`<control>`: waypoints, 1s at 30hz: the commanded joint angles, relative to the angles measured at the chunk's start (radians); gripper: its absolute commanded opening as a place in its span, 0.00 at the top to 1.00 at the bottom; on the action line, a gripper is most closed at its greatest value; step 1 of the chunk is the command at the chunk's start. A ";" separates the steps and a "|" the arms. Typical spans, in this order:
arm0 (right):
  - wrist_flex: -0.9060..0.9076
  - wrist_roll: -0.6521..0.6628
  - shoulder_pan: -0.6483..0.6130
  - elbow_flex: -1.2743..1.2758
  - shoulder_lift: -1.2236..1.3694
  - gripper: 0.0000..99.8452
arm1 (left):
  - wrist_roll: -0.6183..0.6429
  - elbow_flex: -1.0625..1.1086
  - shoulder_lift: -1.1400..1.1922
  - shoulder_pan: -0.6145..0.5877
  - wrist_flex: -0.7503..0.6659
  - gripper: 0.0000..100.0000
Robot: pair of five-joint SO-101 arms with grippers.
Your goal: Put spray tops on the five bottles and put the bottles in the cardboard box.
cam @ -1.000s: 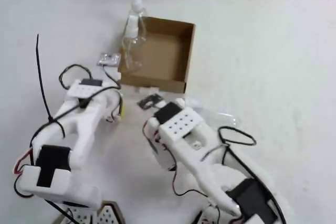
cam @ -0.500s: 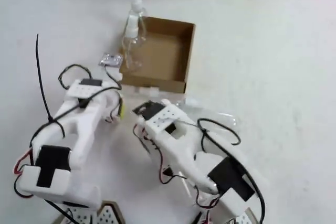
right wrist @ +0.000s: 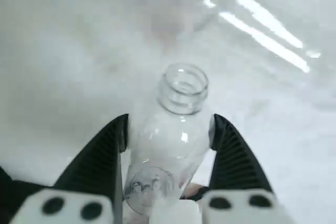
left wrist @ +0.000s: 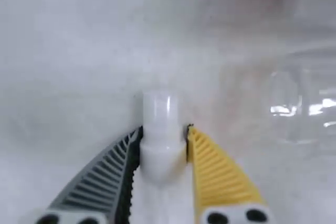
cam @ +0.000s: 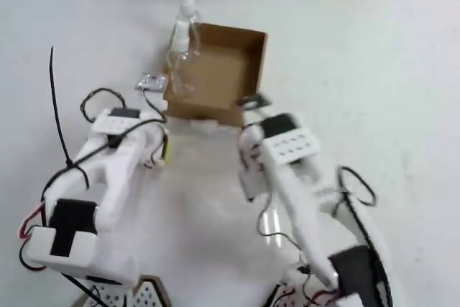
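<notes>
With the left gripper [left wrist: 163,129] clamped, you have its grey and yellow fingers pressed against both sides of a white spray top [left wrist: 157,107], whose nozzle end sticks out past the fingertips. A clear bottle [left wrist: 307,103] lies blurred on the white table [left wrist: 79,35] to one side of it.

Note that the right gripper [right wrist: 169,127] is partly closed around an uncapped bottle [right wrist: 181,93]. Its black fingers bear on the bottle's shoulders, and the open neck points out beyond the tips.

Take the cardboard box [cam: 256,70] as your reference. The left arm [cam: 108,163] rests in front of the box's near wall, off the corner on its own side. The right arm [cam: 287,156] has its head just in front of the same wall, toward the opposite corner.

Two capped bottles [cam: 180,44] stand upright at the box's far corner on the left arm's side. You cannot tell whether both are inside the wall.
</notes>
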 commanded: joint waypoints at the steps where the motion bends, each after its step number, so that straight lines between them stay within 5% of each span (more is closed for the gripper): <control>1: 0.010 0.101 0.246 -0.017 -0.165 0.98 | -0.012 -0.021 -0.048 -0.019 -0.012 0.95; 8: -0.117 0.264 0.717 -0.017 -0.193 0.98 | -0.012 -0.020 -0.048 -0.019 -0.011 0.95; 12: -0.216 0.405 0.886 -0.018 -0.107 0.98 | -0.012 -0.020 -0.048 -0.019 -0.009 0.95; 19: -0.387 0.660 0.986 -0.021 0.136 0.98 | -0.012 -0.020 -0.048 -0.019 -0.008 0.95; 23: -0.530 0.678 0.987 -0.023 0.265 0.98 | -0.012 -0.020 -0.048 -0.019 -0.006 0.95; 30: -0.585 0.680 0.987 -0.025 0.320 0.77 | -0.012 -0.020 -0.048 -0.019 -0.006 0.95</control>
